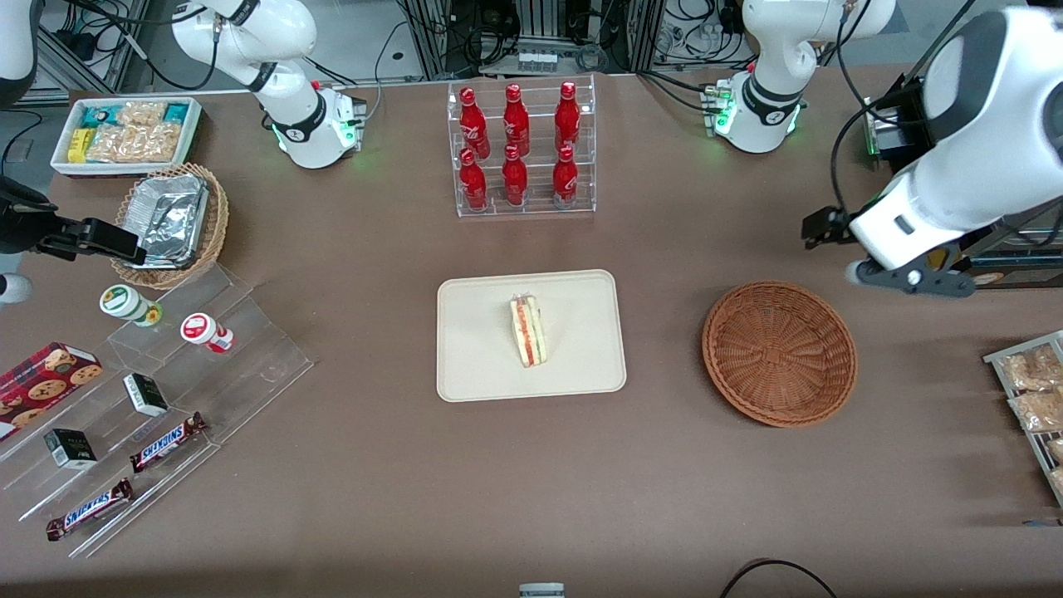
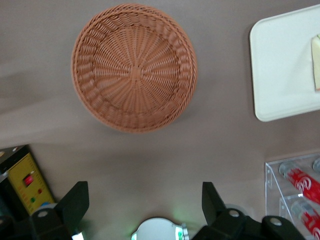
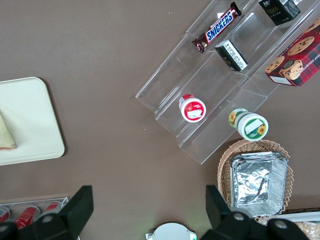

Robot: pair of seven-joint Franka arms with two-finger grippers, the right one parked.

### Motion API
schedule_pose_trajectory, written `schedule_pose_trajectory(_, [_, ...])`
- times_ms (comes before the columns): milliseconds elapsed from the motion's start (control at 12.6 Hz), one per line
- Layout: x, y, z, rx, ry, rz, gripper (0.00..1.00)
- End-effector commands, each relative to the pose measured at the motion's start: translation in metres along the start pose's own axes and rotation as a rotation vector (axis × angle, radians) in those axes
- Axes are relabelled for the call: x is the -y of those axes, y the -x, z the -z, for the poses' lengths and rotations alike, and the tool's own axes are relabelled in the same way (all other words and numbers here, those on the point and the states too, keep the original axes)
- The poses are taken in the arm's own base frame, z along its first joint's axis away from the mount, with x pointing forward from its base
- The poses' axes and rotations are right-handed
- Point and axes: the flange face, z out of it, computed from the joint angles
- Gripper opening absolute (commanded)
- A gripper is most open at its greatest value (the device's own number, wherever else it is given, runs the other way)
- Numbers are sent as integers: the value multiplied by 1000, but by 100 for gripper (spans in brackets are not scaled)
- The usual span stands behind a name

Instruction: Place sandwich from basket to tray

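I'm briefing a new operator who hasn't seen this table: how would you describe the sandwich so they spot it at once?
Find the cream tray at the table's middle, nearer the front camera than the rack of red bottles. The sandwich lies on it, a small pale wedge with red and green filling layers. It is the tray's only item; the brown basket beside it holds nothing, and the gripper hangs above the table near that basket, fingers open.

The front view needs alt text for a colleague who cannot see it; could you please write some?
A sandwich lies on a cream tray at the table's middle, with an empty brown wicker basket beside it toward the working arm's end. The left arm's gripper, empty and open, hangs above the table near the basket.
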Motion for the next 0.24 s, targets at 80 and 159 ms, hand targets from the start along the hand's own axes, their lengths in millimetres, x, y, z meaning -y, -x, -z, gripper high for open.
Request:
schedule_pose_trajectory(80, [19, 19, 39, 4, 6, 4, 100])
schedule_pose_trajectory(159, [20, 21, 43, 2, 4, 6, 100])
